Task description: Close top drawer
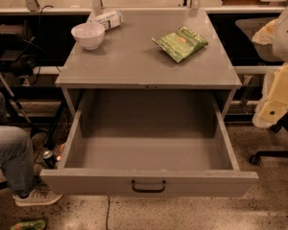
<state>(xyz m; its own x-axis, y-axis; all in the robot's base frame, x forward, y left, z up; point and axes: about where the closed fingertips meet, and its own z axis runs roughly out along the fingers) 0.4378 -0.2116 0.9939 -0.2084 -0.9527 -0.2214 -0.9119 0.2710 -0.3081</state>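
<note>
The top drawer (192, 182) juts fully out, awaiting a push — the gripper (272, 110) hangs apart at its right, spread wide open.

The cabinet (134, 56) is showing smooth, matt grey paint, metal by the look. Its drawer (206, 182) is wearing the same finish, with a black handle (148, 187). On the cabinet, a bowl (88, 35) is gleaming white like glazed ceramic, and a green packet (180, 43) is shining like crinkled foil. Below the cabinet, the floor (206, 214) is looking like speckled polished stone. Left of the cabinet, blue denim (9, 152) is covering a leg. The gripper is hanging in view at the right.
</note>
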